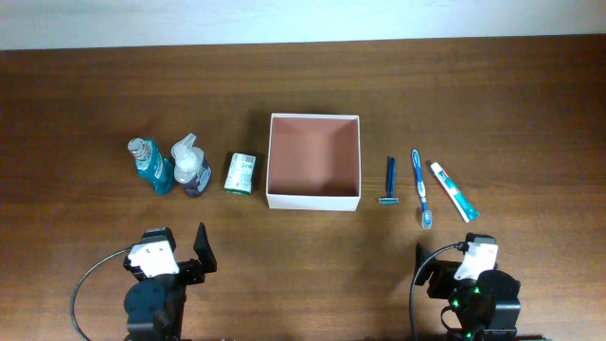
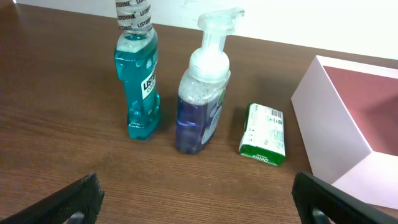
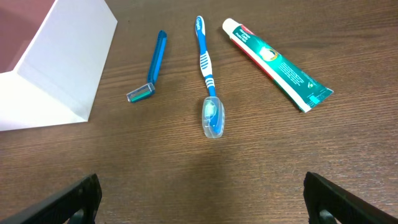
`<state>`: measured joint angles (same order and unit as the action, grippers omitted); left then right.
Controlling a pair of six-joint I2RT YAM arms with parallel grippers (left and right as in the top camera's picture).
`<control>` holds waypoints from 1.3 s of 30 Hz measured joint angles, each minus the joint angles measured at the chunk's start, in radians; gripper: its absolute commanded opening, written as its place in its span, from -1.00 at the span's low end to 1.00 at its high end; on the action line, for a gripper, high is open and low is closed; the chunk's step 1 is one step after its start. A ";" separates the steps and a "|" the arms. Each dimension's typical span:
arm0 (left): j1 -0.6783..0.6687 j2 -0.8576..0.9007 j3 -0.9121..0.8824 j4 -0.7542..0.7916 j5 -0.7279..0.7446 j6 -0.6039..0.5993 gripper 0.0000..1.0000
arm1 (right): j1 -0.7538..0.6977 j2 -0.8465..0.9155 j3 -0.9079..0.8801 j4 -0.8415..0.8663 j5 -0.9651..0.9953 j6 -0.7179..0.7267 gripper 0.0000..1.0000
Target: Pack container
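The container [image 1: 314, 200] is a square shallow box with white walls and a reddish-brown inside, mid-table and empty; it also shows in the left wrist view [image 2: 323, 118] and the right wrist view [image 3: 68, 68]. Left of it stand a teal mouthwash bottle [image 1: 151, 167], a purple pump bottle [image 1: 191, 168] and a green-and-white packet [image 1: 240, 173]. Right of it lie a blue razor [image 1: 389, 181], a blue toothbrush [image 1: 420, 188] and a toothpaste tube [image 1: 454, 190]. My left gripper [image 2: 199, 202] is open and empty, near the front edge. My right gripper [image 3: 202, 202] is open and empty, below the toothbrush.
The dark wooden table [image 1: 303, 95] runs back to a pale wall. Cables loop beside each arm base at the front edge.
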<state>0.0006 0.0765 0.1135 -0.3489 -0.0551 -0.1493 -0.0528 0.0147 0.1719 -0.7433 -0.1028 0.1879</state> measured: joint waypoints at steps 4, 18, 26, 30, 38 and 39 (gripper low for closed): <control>0.000 0.000 0.000 0.000 0.000 0.000 0.99 | 0.000 0.000 0.000 0.000 0.000 0.000 0.98; 0.000 0.000 0.000 0.000 0.000 0.000 0.99 | 0.000 0.000 0.000 0.000 0.000 0.000 0.98; 0.000 0.018 0.020 -0.008 0.034 0.000 0.99 | 0.000 0.000 0.000 0.000 0.000 0.000 0.98; 0.000 0.120 0.148 -0.031 0.035 0.000 0.99 | 0.000 0.000 0.000 0.000 0.000 0.000 0.98; 0.019 0.628 0.697 -0.287 -0.035 0.000 0.99 | 0.000 -0.001 0.000 0.000 0.000 0.000 0.97; 0.032 0.710 0.785 -0.331 -0.039 0.000 0.99 | 0.000 -0.001 0.000 0.000 0.000 0.000 0.98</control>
<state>0.0330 0.7864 0.8989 -0.6796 -0.0937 -0.1497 -0.0528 0.0139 0.1715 -0.7437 -0.1028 0.1879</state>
